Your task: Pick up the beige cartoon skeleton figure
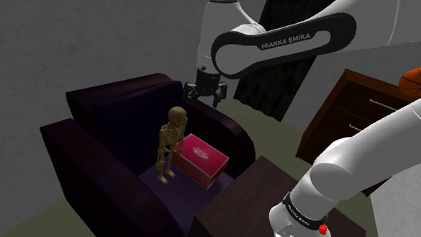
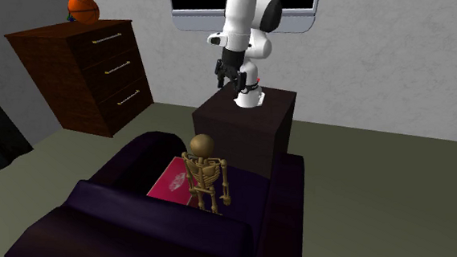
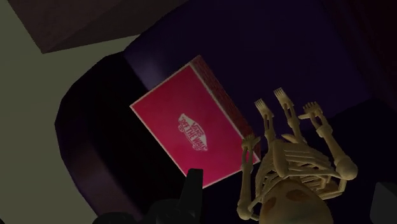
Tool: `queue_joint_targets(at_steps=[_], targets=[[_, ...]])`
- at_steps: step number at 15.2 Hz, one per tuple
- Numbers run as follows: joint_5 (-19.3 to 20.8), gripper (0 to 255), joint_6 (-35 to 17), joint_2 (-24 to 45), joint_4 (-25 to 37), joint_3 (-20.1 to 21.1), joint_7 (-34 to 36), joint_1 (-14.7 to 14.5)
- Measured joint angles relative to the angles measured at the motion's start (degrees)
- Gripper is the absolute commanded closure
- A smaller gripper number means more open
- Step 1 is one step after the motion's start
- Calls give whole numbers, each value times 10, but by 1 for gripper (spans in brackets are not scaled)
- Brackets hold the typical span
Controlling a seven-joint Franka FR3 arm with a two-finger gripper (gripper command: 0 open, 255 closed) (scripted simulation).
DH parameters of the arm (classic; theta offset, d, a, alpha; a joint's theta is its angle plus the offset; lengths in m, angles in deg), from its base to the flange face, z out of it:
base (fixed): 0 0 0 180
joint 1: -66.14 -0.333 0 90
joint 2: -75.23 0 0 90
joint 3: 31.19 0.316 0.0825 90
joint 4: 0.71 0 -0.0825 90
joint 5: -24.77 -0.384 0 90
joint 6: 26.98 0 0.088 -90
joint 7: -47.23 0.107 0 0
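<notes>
Skeleton figure (image 1: 171,143): looks light and stiff, with thin bones.
Best hold: around the ribs.
Gripper (image 1: 206,94): wide open, empty, above it.

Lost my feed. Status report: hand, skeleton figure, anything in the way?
Hand open, above the armchair. Beige skeleton upright on the seat, untouched. Pink box close beside it.

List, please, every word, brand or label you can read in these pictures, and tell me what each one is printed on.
"FRANKA EMIKA": white letters on a black link of the arm, in the shoulder view.
White logo on the lid of the pink box: lettering too blurred to read.
Small white print on the black ring of the arm's nearest segment: too small to read.
</notes>
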Motion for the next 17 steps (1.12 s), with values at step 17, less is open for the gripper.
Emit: queue_joint_targets(at_steps=[17], targets=[[189,0,-73,428,244,14,411,-16]])
